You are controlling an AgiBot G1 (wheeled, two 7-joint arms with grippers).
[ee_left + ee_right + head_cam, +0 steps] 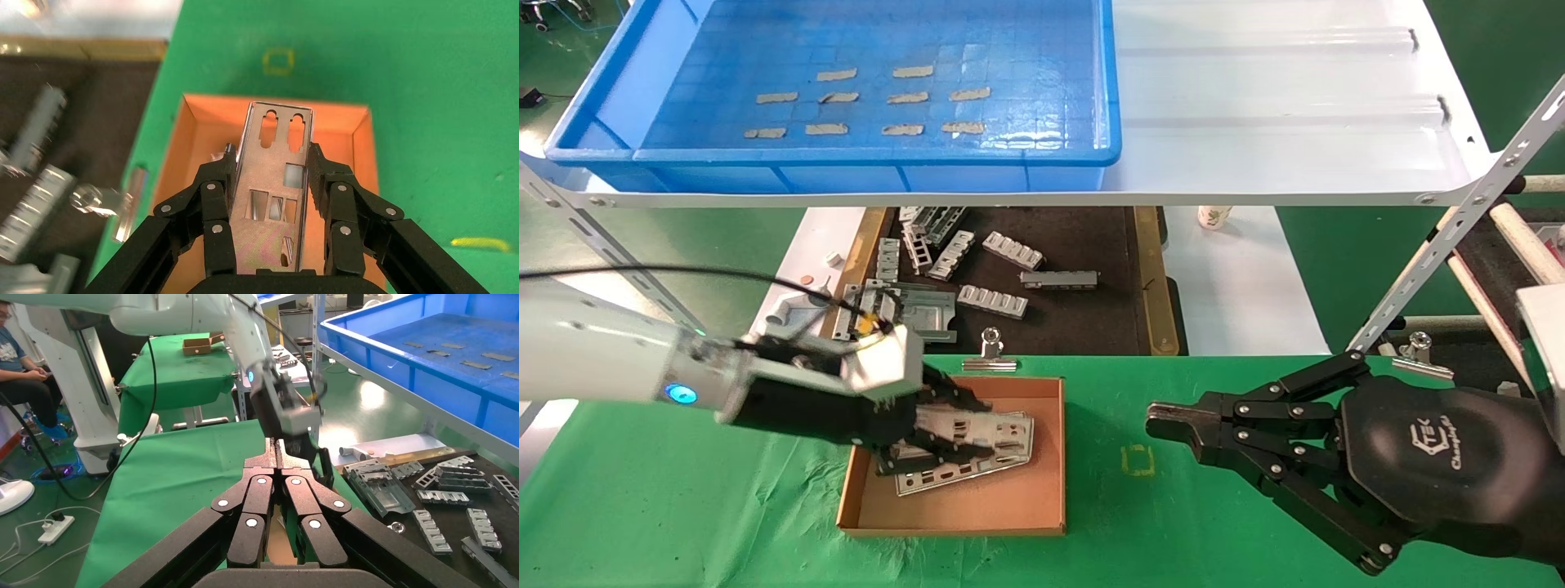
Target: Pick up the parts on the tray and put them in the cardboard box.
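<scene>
The blue tray (641,90) on the white shelf shows only tape strips on its gridded floor; no parts lie in it. The cardboard box (977,510) sits on the green cloth in front of me. My left gripper (977,425) is low inside the box, shut on a silver metal part (1009,426) across its width. The left wrist view shows the fingers (321,177) pressed on both long edges of this part (272,184) over the box (202,122). A second part (952,478) lies under it. My right gripper (1160,422) is shut and empty right of the box, fingertips closed together (275,447).
A dark tray with a brown rim (1144,278) behind the box holds several grey ribbed brackets (993,300). A binder clip (990,353) stands at the box's far edge. A yellow square mark (1138,460) is on the cloth. A slanted metal strut (1459,220) is at the right.
</scene>
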